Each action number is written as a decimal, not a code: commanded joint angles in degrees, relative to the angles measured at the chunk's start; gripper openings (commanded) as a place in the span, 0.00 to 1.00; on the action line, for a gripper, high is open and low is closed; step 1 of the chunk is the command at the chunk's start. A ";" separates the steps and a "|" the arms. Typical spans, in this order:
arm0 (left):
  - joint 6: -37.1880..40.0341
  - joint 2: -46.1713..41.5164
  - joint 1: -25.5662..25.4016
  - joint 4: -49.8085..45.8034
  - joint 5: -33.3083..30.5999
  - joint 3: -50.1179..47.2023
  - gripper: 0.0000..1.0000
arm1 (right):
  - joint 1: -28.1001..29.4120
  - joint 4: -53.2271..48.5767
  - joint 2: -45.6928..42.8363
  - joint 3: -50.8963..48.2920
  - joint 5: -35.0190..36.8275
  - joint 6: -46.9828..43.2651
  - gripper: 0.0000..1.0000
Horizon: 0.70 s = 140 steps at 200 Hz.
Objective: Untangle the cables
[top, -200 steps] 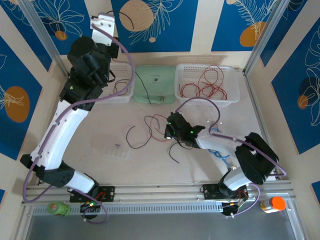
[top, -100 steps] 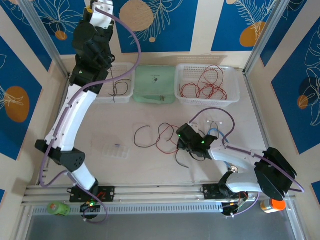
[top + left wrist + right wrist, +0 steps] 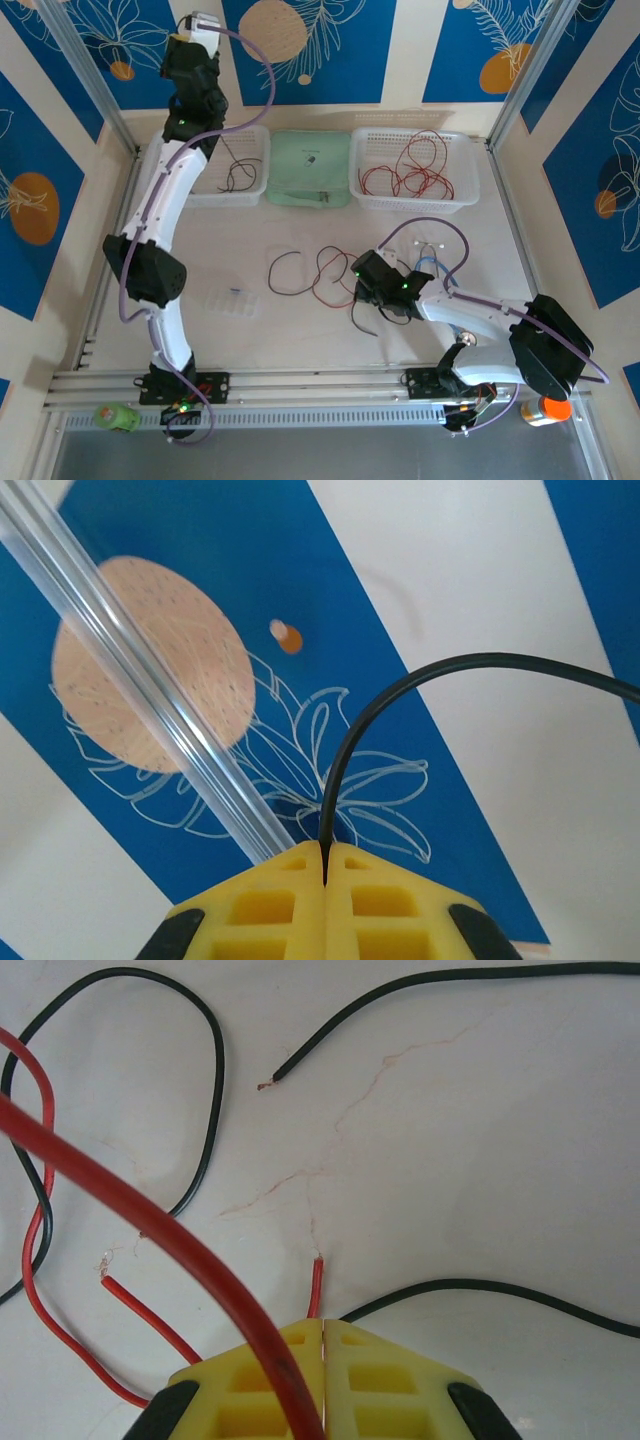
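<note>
The pale, hairline-cracked table (image 3: 230,240) carries along its upper edge a left white basket (image 3: 240,198), a green tray (image 3: 320,160) and a right white basket (image 3: 415,203). At mid-frame, loose red and black cables (image 3: 300,272) sprawl on it, a small clear plastic piece (image 3: 228,300) lying to their lower left

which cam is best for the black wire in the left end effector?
Left wrist: the black wire leaves the shut left end effector and arcs right, close and sharp. Top external gives it as a faint dark thread above the left basket. Right wrist looks at other strands instead.
</note>
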 commanded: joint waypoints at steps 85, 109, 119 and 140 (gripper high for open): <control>-32.47 -4.64 0.64 -11.54 8.33 -30.12 0.00 | 0.81 -1.81 -1.26 2.28 0.02 -0.13 0.00; -36.86 -1.75 0.94 -18.62 12.31 -28.82 0.00 | 0.90 -2.03 -2.91 1.39 0.20 0.11 0.00; -38.43 0.43 1.60 -22.27 13.73 -26.62 0.00 | 0.99 -2.22 -3.85 1.01 0.28 0.26 0.00; -42.27 5.71 4.21 -30.38 18.44 -19.44 0.00 | 1.04 -2.80 -6.03 0.19 0.46 0.51 0.00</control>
